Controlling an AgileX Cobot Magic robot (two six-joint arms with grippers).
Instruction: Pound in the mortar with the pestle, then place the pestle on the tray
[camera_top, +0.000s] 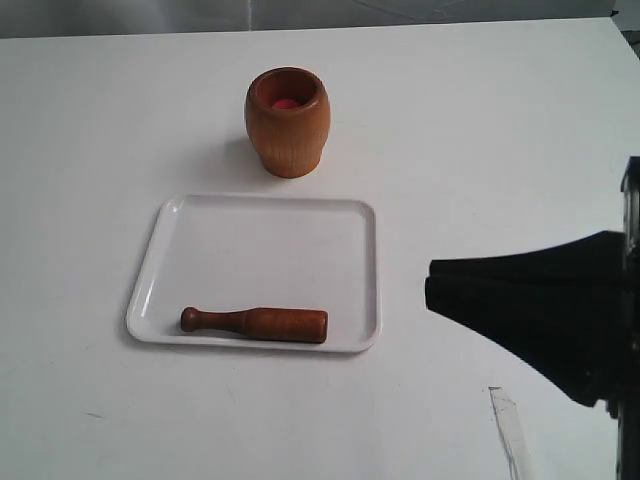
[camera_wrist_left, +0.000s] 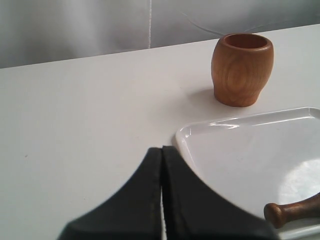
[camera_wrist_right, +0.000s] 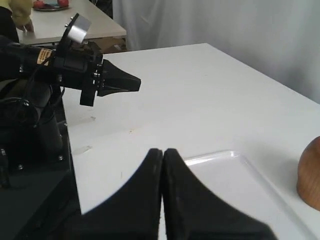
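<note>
Exterior view: pestle lay on the tray close to its camera-side rim, the mortar upright just beyond the far rim, apart from it. Left gripper and right gripper were pressed closed, holding nothing. A pinch beside the rim risked rolling the round pestle or sliding the tray; off-centre pounding might tip the narrow-based mortar. Bare table lay open on either side.

Bright even light, soft shadow beside mortar, glare on tray rim
</note>
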